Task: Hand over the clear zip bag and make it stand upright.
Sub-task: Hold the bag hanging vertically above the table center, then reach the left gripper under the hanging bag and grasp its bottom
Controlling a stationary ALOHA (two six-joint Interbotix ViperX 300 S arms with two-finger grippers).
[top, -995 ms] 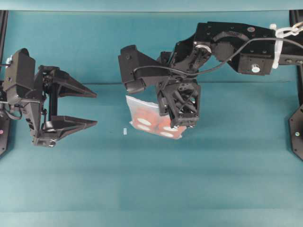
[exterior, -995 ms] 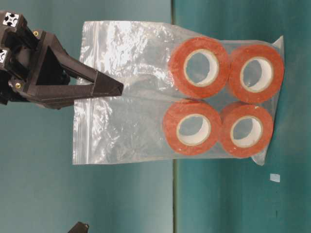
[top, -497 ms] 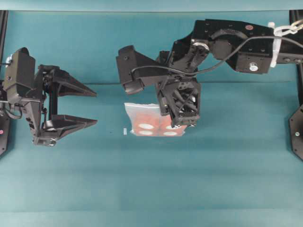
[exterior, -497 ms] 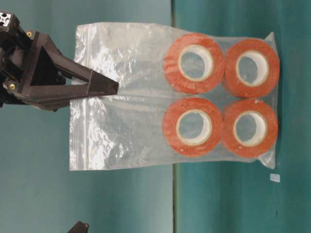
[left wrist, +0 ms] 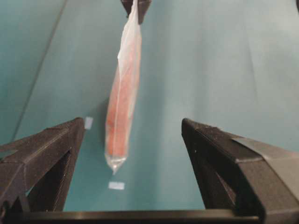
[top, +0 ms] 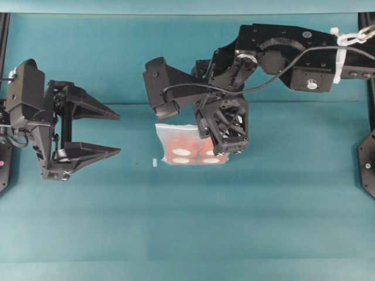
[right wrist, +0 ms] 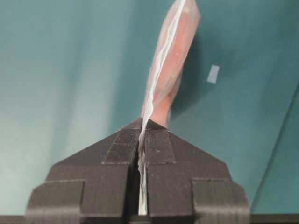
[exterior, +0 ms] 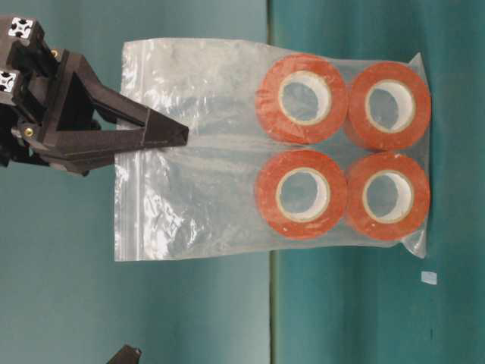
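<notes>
The clear zip bag (top: 179,145) hangs over the middle of the table with several orange-red tape rolls (exterior: 303,98) in its lower half. My right gripper (top: 221,140) is shut on the empty upper part of the bag (exterior: 212,182), its fingertips (exterior: 178,135) pinching the plastic. In the right wrist view the film runs between the closed pads of the right gripper (right wrist: 142,125). My left gripper (top: 117,134) stands wide open at the left, apart from the bag. In the left wrist view the bag (left wrist: 124,107) shows edge-on beyond the open left gripper (left wrist: 133,122).
A small white scrap (top: 154,163) lies on the teal table (top: 187,222) just left of the bag's lower corner, also seen as a white scrap (left wrist: 116,185) below the bag. The right arm (top: 281,52) stretches across the back right.
The bag has swung from a slight tilt to hanging square and drifted a little toward the back with the right gripper. The left gripper has not moved.
</notes>
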